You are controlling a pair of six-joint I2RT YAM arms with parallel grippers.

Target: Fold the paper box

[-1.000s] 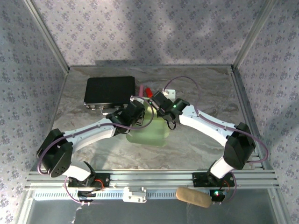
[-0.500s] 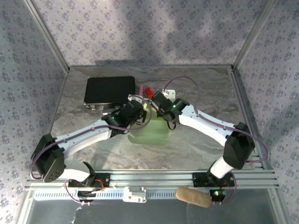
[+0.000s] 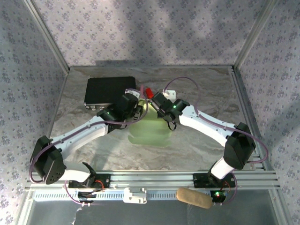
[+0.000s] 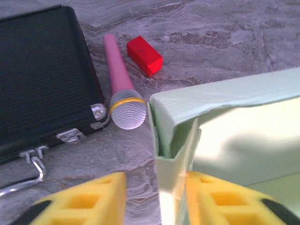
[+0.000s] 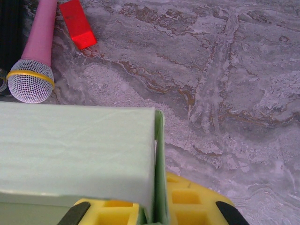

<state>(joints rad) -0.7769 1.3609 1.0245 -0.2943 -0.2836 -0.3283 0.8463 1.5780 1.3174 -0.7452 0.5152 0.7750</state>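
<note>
near: bare worktop (image 3: 187, 152), open room on both sides | middle: paper box (image 3: 151, 135), partly folded, walls up, long way hidden by arms | left end effector (image 4: 157, 190) open around one wall | right end effector (image 5: 157, 208) pinching another wall | far: pink microphone (image 4: 121, 79), red block (image 4: 144, 55) and black case (image 3: 108, 91) close behind

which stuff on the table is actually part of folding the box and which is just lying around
Part of the job:
- paper box, pale green, partly folded up
- right gripper, pinching one of its flaps
- left gripper, fingers either side of a corner wall

Just lying about:
- black case
- pink microphone
- red block
</note>
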